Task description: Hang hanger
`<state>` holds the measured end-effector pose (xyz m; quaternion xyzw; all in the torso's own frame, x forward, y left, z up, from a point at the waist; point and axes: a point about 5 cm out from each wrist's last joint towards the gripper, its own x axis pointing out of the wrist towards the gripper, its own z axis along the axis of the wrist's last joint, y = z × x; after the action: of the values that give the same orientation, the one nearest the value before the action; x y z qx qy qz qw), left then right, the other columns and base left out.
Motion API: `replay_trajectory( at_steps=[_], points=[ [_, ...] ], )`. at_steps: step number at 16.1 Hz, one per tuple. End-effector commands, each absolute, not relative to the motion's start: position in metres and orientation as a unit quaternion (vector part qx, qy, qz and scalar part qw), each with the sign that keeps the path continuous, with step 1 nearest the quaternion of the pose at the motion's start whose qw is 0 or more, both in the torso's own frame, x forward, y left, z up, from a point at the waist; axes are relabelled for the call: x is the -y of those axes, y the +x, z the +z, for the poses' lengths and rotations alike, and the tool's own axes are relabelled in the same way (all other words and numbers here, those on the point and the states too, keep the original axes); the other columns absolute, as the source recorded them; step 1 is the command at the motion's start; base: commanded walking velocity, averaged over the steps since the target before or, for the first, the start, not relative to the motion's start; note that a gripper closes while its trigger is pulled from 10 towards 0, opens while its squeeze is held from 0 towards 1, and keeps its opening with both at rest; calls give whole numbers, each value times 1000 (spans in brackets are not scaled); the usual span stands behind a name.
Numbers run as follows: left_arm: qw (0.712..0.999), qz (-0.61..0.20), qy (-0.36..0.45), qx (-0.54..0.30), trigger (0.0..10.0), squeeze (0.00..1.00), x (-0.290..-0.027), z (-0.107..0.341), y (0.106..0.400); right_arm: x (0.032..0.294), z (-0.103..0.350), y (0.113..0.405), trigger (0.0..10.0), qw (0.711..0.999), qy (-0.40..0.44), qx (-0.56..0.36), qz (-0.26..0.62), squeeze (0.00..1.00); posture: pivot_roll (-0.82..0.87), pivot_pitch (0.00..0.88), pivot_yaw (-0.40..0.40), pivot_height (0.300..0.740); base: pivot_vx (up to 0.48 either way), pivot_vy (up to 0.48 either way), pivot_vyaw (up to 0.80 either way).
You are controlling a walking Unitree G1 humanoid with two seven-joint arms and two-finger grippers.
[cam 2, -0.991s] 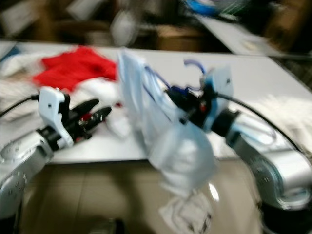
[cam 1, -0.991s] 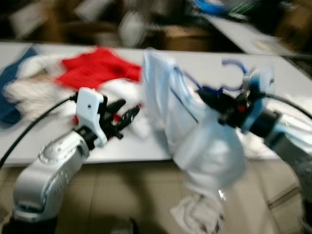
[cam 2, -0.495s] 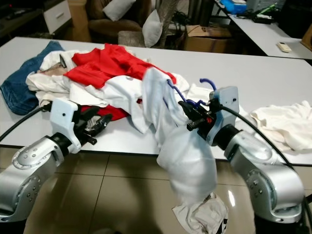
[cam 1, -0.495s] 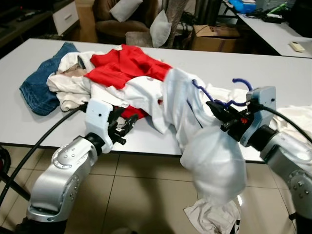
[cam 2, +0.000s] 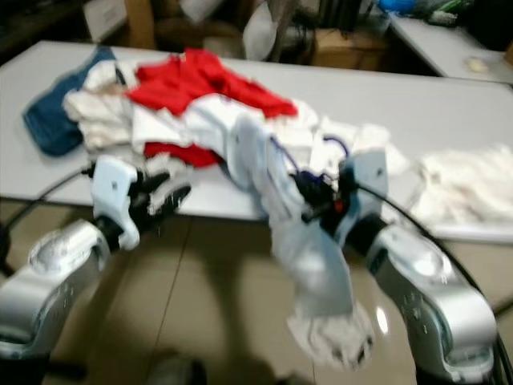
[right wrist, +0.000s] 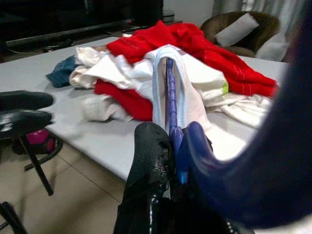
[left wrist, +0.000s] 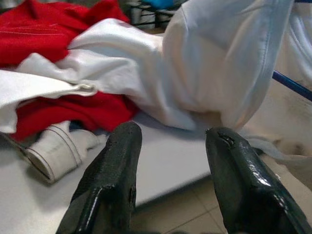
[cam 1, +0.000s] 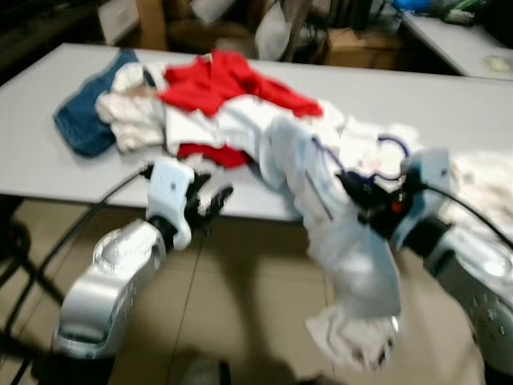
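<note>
My right tool (cam 1: 362, 195) is clamped tight on the thin blue plastic hanger (right wrist: 170, 97), gripping it just below the curved hook so the hook (cam 1: 393, 144) stands free above my fingers, ready to go over a rail; I judge this grip is chosen to leave that hook clear. The hanger sits off the front edge of the long white desk (cam 1: 48, 160), held out in the air, and its blue bar runs up through the neck of the pale white shirt (cam 1: 345, 241) that drapes from it. The shirt hangs low, its bunched tail (cam 1: 353, 341) sagging toward the tiled floor (cam 1: 240, 321), so I reckon it needs lifting before it drags. My left tool (left wrist: 165, 161) hovers just in front of the desk edge with its 2 black fingers spread apart and nothing between them, pointed at the shirt's side, probably to steady the cloth. Behind, a heap of red and white clothes (cam 1: 216, 96) and a blue denim piece (cam 1: 84, 120) lie on the desk.
</note>
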<state>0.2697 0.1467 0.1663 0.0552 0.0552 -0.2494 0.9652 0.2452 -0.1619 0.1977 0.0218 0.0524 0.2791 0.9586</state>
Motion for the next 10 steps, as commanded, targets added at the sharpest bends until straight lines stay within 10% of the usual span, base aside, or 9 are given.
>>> replay_trajectory(
  at_steps=[1,5,10],
  points=[
    [963,-257,63,-47,10000,0,-142,170,272,163,202,243,10000,958,11,-45,283,0,-112,0,-10,740,-352,0,0],
    [960,-267,70,-55,10000,0,-145,165,266,152,192,233,10000,934,-7,-86,348,0,-118,0,-19,740,-249,0,0],
    [949,-293,82,-82,10000,0,-147,157,259,145,185,223,10000,910,-20,-114,398,0,-113,0,-19,740,0,0,800]
  ],
)
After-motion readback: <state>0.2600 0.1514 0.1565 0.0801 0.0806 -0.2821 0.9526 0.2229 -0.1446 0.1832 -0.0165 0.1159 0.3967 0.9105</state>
